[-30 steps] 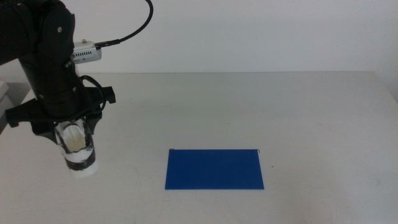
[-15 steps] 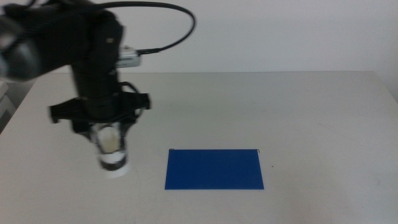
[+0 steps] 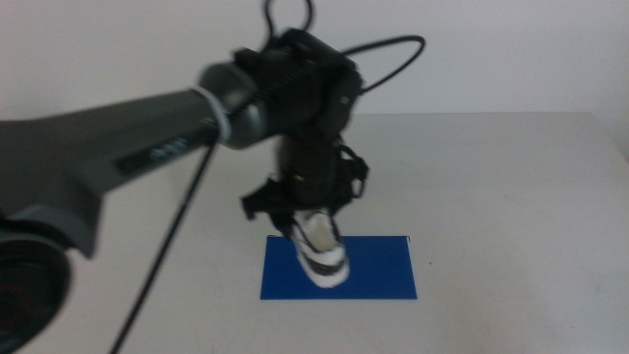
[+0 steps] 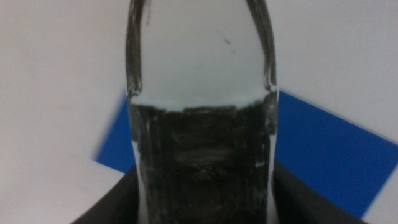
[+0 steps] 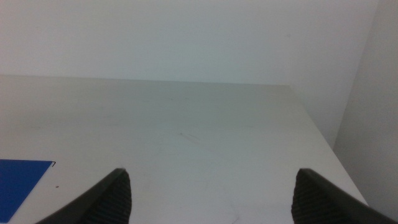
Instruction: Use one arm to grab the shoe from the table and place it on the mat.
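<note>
My left arm (image 3: 147, 147) reaches in from the left, and its gripper (image 3: 313, 224) is shut on the white and black shoe (image 3: 322, 251). The shoe hangs roughly level over the left part of the dark blue mat (image 3: 373, 270). I cannot tell whether it touches the mat. In the left wrist view the shoe (image 4: 202, 124) fills the space between the jaws, with the mat (image 4: 329, 155) below it. My right gripper (image 5: 217, 186) is open and empty, off to the right, out of the middle view.
The white table (image 3: 491, 177) is bare around the mat. A corner of the mat (image 5: 18, 177) shows in the right wrist view. The table's far edge meets a pale wall.
My left arm has swung to the right with the shoe, from the table's left side to above the mat's left part. The mat has not moved.
</note>
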{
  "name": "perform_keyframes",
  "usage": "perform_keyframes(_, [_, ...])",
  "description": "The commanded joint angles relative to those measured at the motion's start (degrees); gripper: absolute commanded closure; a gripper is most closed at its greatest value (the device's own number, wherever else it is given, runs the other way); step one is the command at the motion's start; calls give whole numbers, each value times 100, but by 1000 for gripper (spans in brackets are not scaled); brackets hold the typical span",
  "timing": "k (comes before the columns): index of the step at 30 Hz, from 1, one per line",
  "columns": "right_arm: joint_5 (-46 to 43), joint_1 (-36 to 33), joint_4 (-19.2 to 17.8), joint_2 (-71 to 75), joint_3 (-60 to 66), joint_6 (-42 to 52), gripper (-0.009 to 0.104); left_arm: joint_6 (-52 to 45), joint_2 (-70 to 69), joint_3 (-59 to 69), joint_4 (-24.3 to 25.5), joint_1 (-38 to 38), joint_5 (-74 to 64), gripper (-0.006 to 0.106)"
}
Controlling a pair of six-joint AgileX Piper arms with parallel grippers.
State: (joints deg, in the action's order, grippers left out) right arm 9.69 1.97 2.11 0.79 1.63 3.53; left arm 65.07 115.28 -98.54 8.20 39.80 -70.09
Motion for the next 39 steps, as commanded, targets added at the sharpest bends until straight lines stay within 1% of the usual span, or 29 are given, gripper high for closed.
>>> perform_keyframes(1, [-454,27,-49,121,-54,72,29,580,-106,-368,-47,168,-423,102])
perform_keyframes(5, [-454,27,-49,121,-54,72,29,1561,154,-525,-224,264,-420,102])
perform_keyframes(9, [-454,27,-49,121,-54,72,29,2652,255,-525,-238,265,-419,102])
perform_keyframes(12, [-454,27,-49,121,-54,72,29,3819,255,-525,-228,265,-414,102])
perform_keyframes(16, [-454,27,-49,121,-54,72,29,5605,255,-525,-215,265,-408,102])
perform_keyframes(19, [-454,27,-49,121,-54,72,29,5635,255,-525,-175,248,-206,102])
perform_keyframes(25, [-454,27,-49,121,-54,72,29,5635,282,-525,-251,243,372,102])
perform_keyframes(39, [-454,27,-49,121,-54,72,29,5635,642,-525,-478,237,377,102])
